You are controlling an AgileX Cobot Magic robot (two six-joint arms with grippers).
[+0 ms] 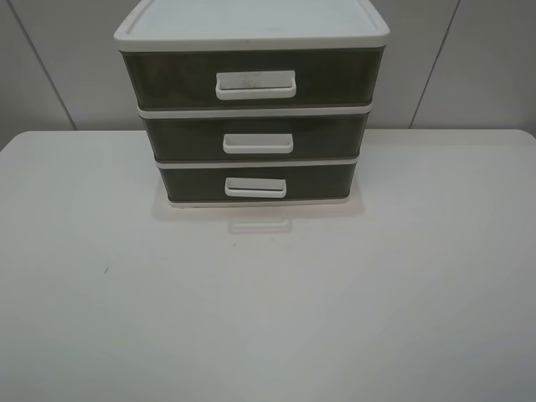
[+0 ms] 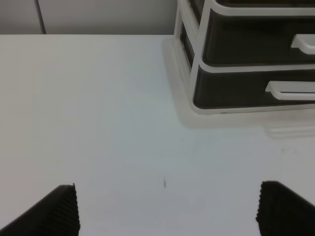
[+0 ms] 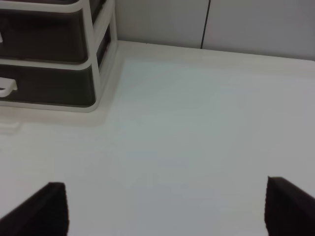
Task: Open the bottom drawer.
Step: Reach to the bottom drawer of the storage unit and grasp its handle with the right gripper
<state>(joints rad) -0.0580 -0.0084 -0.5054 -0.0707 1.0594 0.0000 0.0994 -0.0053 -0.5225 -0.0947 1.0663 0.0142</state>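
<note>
While the bottom drawer (image 1: 318,179) sits closed, lowest tier of the unit (image 1: 251,25) on the table (image 1: 268,318), I note left gripper (image 2: 167,211) and right gripper (image 3: 165,209) both spread wide, well apart from it.

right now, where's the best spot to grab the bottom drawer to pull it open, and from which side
Take the white loop handle centred on the bottom drawer front, coming straight in from the front. It is the only part standing proud of the flush, shut face. Its long bar runs level, so the grip should probably close above and below it.
</note>
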